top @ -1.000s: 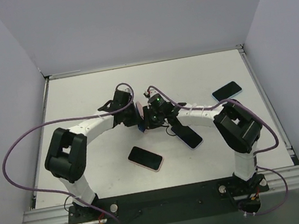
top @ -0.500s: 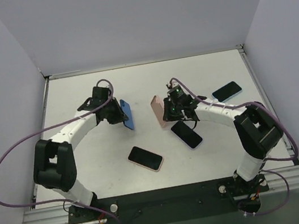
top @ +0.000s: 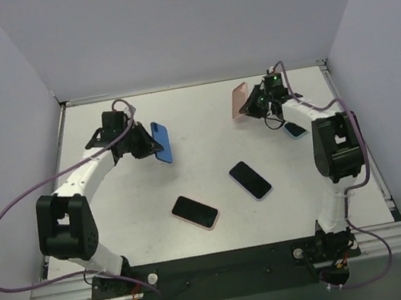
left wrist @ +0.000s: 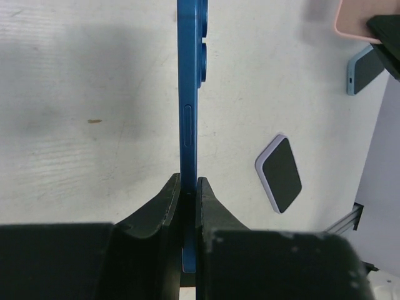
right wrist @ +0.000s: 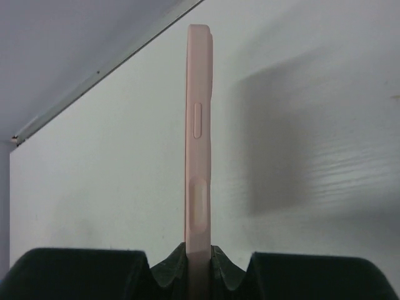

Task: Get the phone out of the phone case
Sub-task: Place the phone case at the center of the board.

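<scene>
Looking from the top camera, I am clamping my left end effector (top: 146,147) on the blue phone (top: 161,142), which is standing on edge beyond and to the left of the lilac-cased phone (top: 250,180) lying on the desk (top: 193,105). My right end effector (top: 253,103) is pinching the pink case (top: 240,100) beyond that same lilac-cased phone, so phone and case are hanging well apart.

Looking from my left wrist, both fingers (left wrist: 167,203) are pressing flat on the phone's two faces near one end, with most of its length jutting free. I am judging it stiff, smooth-sided and fairly heavy for so short a hold, so it is likely slipping or cracking if I am loosening. Gripping nearer its middle would be steadying it.

Looking from my right wrist, the jaws are closing on one end of the case (right wrist: 199,144). It is looking thin, light and probably bendy, so I am expecting little risk there
</scene>
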### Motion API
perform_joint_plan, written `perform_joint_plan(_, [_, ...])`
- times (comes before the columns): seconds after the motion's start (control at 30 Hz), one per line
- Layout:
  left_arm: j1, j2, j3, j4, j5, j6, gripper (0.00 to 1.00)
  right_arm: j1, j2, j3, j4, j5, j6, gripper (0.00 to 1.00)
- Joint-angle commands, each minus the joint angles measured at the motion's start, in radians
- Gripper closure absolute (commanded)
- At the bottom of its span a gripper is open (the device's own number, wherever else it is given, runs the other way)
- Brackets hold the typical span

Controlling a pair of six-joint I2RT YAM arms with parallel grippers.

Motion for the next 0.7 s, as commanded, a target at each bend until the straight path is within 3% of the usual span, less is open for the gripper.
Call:
perform_joint_plan(0.0, [-0.003, 0.062, 0.087, 0.159, 0.136, -0.032, 1.00, -0.071, 0.070, 0.064, 0.033, -0.061, 0.119, 0.81])
perform_joint_plan(0.03, [-0.005, 0.075, 0.093, 0.182, 0.161, -0.043, 1.00, -0.080, 0.071, 0.058, 0.027, -0.045, 0.128, 0.68])
perform_joint_plan(0.07, [-0.003, 0.092, 0.104, 0.199, 0.173, -0.064, 1.00, -0.090, 0.070, 0.052, 0.021, -0.033, 0.136, 0.41])
perform_joint_plan(0.17, [-0.006, 0.159, 0.156, 0.257, 0.222, -0.107, 1.00, -0.108, 0.033, 0.030, -0.044, 0.043, 0.125, 0.14])
perform_joint_plan(0.3, [-0.026, 0.266, 0.235, 0.349, 0.268, -0.159, 1.00, -0.108, -0.059, 0.004, -0.209, 0.177, 0.077, 0.08])
perform_joint_plan(0.43, [-0.069, 0.365, 0.328, 0.424, 0.287, -0.198, 1.00, -0.107, -0.178, -0.125, -0.248, 0.257, 0.038, 0.08])
perform_joint_plan(0.53, [-0.101, 0.461, 0.398, 0.480, 0.297, -0.244, 1.00, -0.102, -0.278, -0.256, -0.254, 0.248, 0.011, 0.08])
perform_joint_plan(0.67, [-0.137, 0.589, 0.493, 0.539, 0.310, -0.305, 1.00, -0.056, -0.367, -0.390, -0.260, 0.109, -0.086, 0.09])
